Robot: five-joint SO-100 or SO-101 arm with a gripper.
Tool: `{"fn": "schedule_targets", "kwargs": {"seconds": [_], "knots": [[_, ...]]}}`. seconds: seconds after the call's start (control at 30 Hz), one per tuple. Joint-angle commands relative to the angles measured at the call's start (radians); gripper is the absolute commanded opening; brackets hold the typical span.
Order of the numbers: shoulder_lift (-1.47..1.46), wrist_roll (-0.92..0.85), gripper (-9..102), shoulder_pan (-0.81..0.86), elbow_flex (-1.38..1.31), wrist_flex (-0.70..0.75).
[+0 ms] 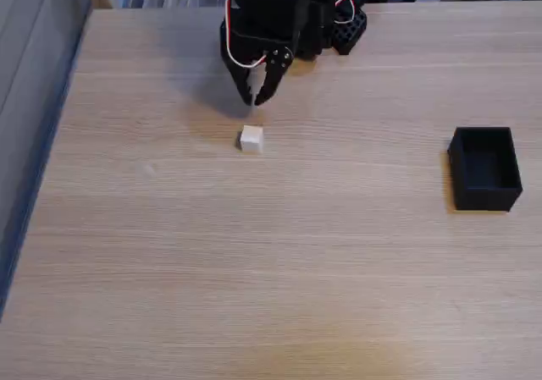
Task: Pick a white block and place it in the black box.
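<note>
Gripper (pixel 257 97) tips nearly together, holding nothing, pointing down toward table (pixel 254 270). White block (pixel 251 139) sits just below it in fixed view, near, not touching. Black box (pixel 484 168) well apart at right, empty.

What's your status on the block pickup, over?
Tool empty, tips near shut, just behind white block. Block loose on table. Black box empty, far right. Path between clear.

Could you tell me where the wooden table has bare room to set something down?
Free: the wide stretch between the small white cube and the matte black open-topped box, and the whole near half of the light wooden table. Crowded: the far edge, around the black gripper.
</note>
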Motion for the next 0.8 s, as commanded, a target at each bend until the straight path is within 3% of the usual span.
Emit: {"fn": "schedule_targets", "kwargs": {"seconds": [0.0, 0.2, 0.77], "knots": [[-0.025, -0.04, 11, 0.031, -0.046, -0.012], [-0.046, -0.034, 21, 0.018, -0.055, -0.012], [-0.242, -0.037, 23, 0.051, -0.1, -0.143]]}}
